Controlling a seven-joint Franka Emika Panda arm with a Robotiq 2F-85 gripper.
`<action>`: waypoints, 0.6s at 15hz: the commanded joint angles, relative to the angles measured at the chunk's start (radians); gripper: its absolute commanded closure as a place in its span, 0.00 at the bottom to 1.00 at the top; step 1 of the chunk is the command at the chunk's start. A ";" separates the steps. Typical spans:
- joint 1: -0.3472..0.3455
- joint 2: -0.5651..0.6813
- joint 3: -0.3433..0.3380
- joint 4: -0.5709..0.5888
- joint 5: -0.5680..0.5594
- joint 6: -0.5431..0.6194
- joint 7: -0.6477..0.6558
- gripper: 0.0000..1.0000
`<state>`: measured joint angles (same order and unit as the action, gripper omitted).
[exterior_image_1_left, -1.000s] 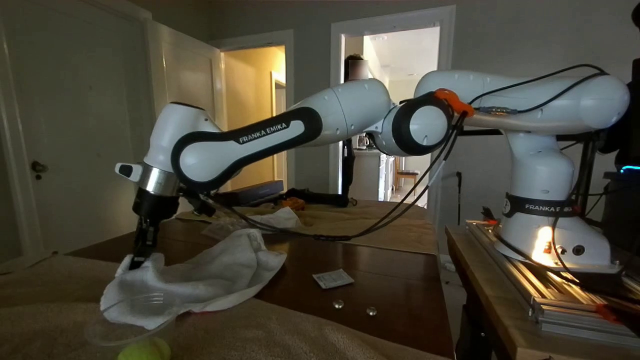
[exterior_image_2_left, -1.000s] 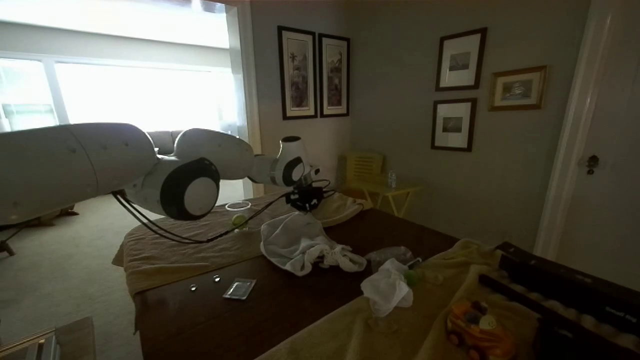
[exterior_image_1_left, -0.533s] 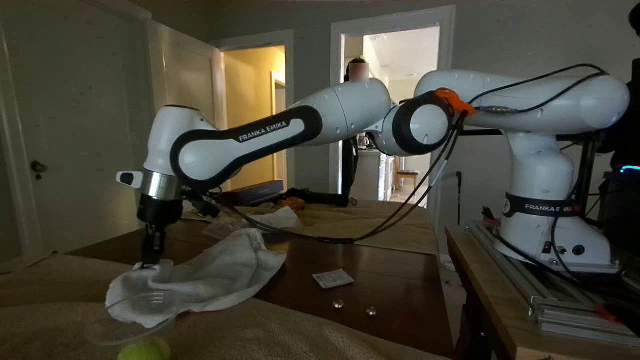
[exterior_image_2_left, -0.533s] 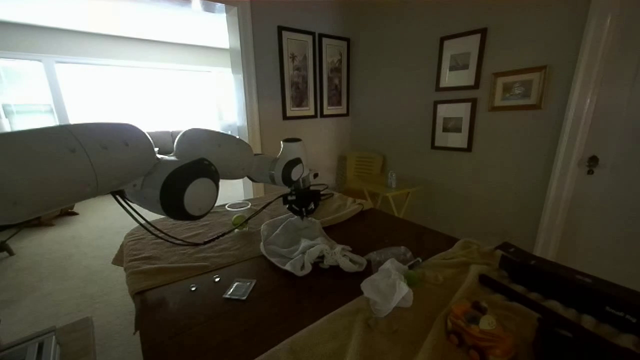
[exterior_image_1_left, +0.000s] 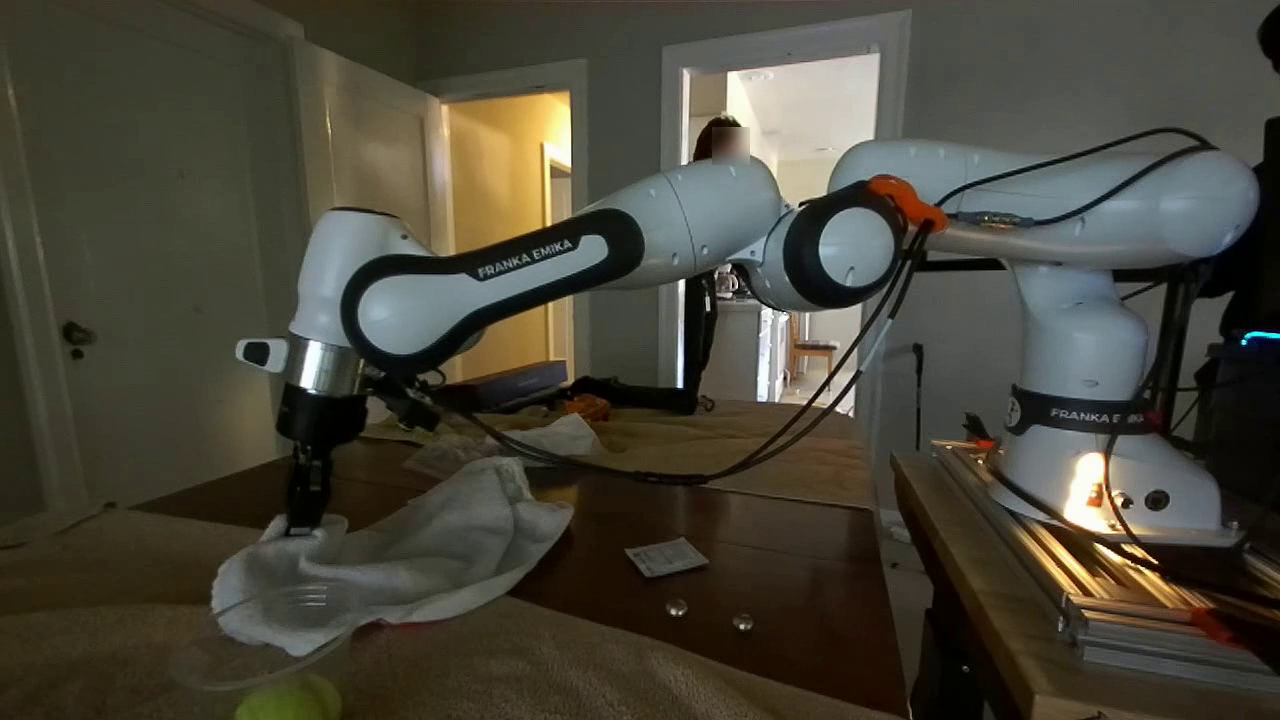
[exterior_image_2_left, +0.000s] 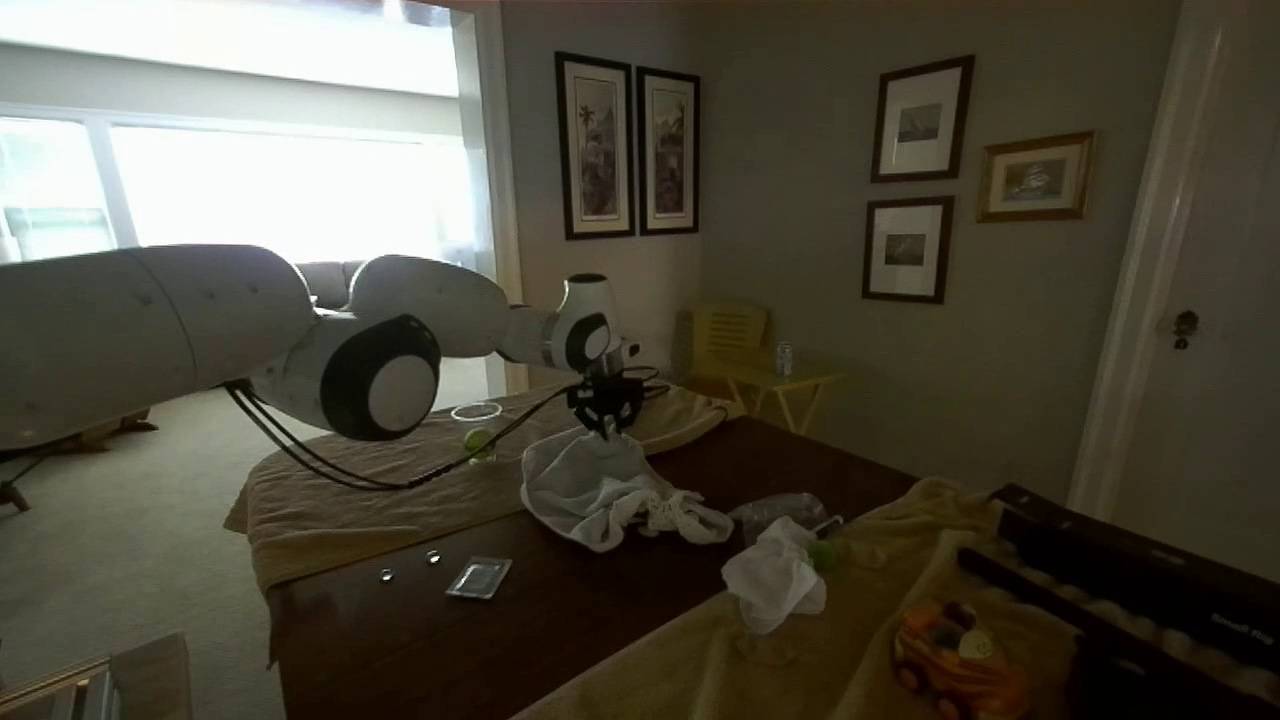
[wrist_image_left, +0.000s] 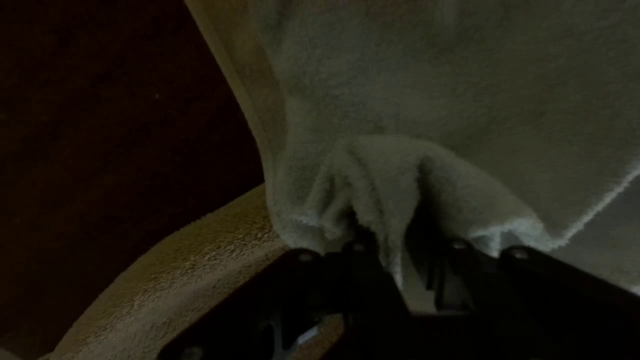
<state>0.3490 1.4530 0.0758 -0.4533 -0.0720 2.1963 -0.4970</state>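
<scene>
The wrist view showed the gripper (wrist_image_left: 393, 245) down at the white cloth (wrist_image_left: 425, 100), with its two fingers a little way apart. A soft fold of the cloth stood up between them with a thin gap beside it, so it did not look pinched tight. The cloth lay all bunched up, partly on the brown table (exterior_image_1_left: 810, 640) and partly on the tan blanket (exterior_image_1_left: 520, 670). In an exterior view, a clear tub (exterior_image_1_left: 232, 688) stood in front of it, and I could not tell if the two touched. A yellow-green ball (exterior_image_1_left: 290, 698) seemed to sit inside the tub, because both exterior views showed it under the rim.

A few things could have gone wrong. If the arm had gone up with the fingers that loose, the fold would likely have slipped out, since nothing seemed to squeeze it. Or the fuzzy cloth might have caught on a finger and been dragged along by mistake. Then it could have bumped the tub, which looked light, and the ball might have rolled away. Dragged the other way, it might have pushed the flat packet (exterior_image_1_left: 667, 558). A bit of red (exterior_image_1_left: 402, 626) peeped out under its edge, so something hidden there could have been pulled too.
</scene>
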 joint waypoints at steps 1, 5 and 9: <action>-0.031 -0.046 -0.017 -0.006 -0.007 -0.014 0.091 0.41; -0.101 -0.067 -0.089 -0.004 -0.020 -0.027 0.252 0.14; -0.147 -0.080 -0.133 -0.015 -0.018 -0.095 0.416 0.00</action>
<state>0.2072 1.4006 -0.0335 -0.4424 -0.0723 2.1622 -0.2165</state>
